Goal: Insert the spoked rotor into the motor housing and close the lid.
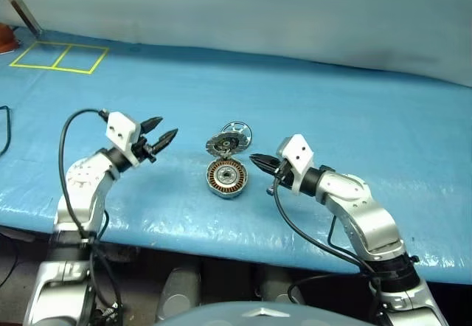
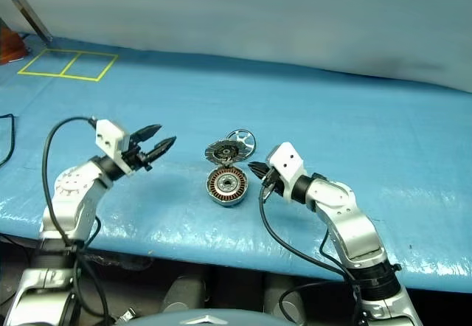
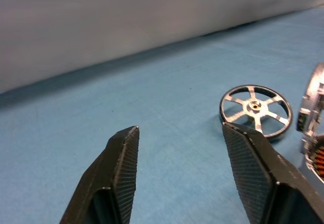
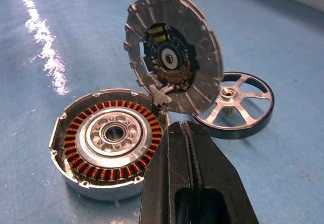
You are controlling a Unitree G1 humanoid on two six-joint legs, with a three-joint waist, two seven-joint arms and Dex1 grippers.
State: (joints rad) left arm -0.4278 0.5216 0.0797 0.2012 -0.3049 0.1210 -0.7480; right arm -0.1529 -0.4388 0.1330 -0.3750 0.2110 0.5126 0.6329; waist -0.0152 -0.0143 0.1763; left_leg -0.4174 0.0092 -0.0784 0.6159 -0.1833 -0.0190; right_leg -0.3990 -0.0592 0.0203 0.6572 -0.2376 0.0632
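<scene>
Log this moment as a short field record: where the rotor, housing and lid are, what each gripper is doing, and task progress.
surface: blue table cover
motor housing: sits open on the cover, copper windings showing
lid: hinged up, inner face showing
spoked rotor: lies on the cover behind the lid, not in the housing
left gripper: open, holds nothing, left of the housing
right gripper: shut, holds nothing, just right of the housing
progress: rotor not inserted, lid not closed
</scene>
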